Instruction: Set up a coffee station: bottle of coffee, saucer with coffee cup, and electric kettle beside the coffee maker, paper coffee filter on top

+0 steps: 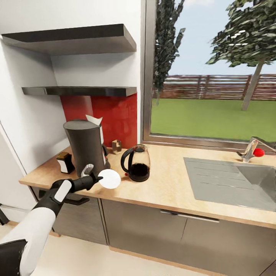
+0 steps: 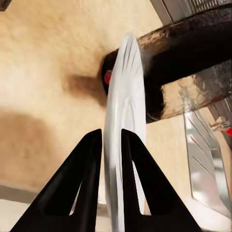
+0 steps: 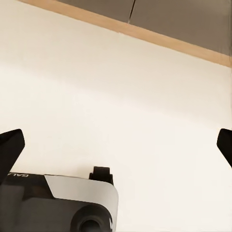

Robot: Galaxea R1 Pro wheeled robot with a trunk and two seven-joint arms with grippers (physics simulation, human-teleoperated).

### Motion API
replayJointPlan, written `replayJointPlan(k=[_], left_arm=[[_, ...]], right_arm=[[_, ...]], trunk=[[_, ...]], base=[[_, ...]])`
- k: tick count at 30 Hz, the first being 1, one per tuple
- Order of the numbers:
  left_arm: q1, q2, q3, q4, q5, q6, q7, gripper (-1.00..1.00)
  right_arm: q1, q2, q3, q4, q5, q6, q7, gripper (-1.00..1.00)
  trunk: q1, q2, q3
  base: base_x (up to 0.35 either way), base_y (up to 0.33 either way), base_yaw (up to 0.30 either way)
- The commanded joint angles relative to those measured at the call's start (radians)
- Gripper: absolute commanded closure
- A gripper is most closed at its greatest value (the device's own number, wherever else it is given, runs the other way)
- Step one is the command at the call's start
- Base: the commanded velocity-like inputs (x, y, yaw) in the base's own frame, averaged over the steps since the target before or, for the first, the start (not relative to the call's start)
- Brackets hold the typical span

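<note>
Left jaws clamped on the saucer; right jaws spread wide apart, nothing between them. Head view: left gripper (image 1: 96,179) reaches over the front edge of the countertop (image 1: 168,180), holding the saucer (image 1: 110,178) by its rim, disc tilted up on edge, hanging over the counter just in front of the coffee maker (image 1: 85,147) and just beside the electric kettle (image 1: 136,162). Coffee maker stands upright near the counter's left end, back toward the red backsplash (image 1: 115,115); a paper coffee filter (image 1: 95,120) pokes up behind its top, can't tell if it sits on it. Kettle upright to the right of the coffee maker, handle toward it, dark liquid inside. A small dark-and-white item (image 1: 65,162) sits at the counter's left edge, can't identify. A small brown object (image 1: 116,146) sits at the back edge between coffee maker and kettle. Sink (image 1: 234,182) and faucet (image 1: 251,148) at the right end; two wall shelves (image 1: 80,91) above the left end. Left wrist view: both fingers (image 2: 87,188) pinch the saucer (image 2: 124,140) edge-on, kettle (image 2: 188,67) just beyond it, wooden counter underneath. Right wrist view: fingertips (image 3: 12,147) at the frame's far sides, pale floor (image 3: 125,96) and a cabinet base strip (image 3: 159,38) beyond.
</note>
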Motion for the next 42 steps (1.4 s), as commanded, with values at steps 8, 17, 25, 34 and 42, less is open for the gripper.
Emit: replayJointPlan(k=[8, 17, 25, 34, 42], left_arm=[[0.021, 0.0, 0.006, 0.002, 0.034, 0.0, -0.022, 1.0], [0.086, 0.001, 0.004, 0.007, 0.113, -0.066, -0.029, 1.0], [0.092, 0.0, 0.001, 0.011, 0.114, -0.082, -0.03, 1.0], [0.106, -0.002, 0.001, 0.012, 0.111, -0.083, -0.026, 1.0], [0.109, -0.011, 0.0, 0.012, 0.105, -0.084, -0.025, 1.0]], right_arm=[[-0.001, -0.001, 0.009, 0.003, -0.008, -0.003, -0.001, -1.0], [-0.001, -0.003, 0.009, 0.004, -0.006, -0.003, -0.001, -1.0], [-0.001, -0.003, 0.009, 0.004, -0.006, -0.003, -0.001, -1.0], [-0.001, -0.003, 0.009, 0.004, -0.006, -0.003, -0.002, -1.0], [-0.001, -0.003, 0.009, 0.004, -0.006, -0.003, -0.003, -1.0]], trunk=[[0.001, -0.002, -0.002], [0.001, -0.002, -0.002], [0.001, -0.002, -0.002], [0.001, -0.002, -0.002], [0.001, -0.002, -0.002]], base=[[0.042, 0.0, -0.018], [0.0, 0.0, 0.0], [0.108, 0.0, 0.0], [0.067, 0.0, 0.0], [0.127, 0.0, 0.0]])
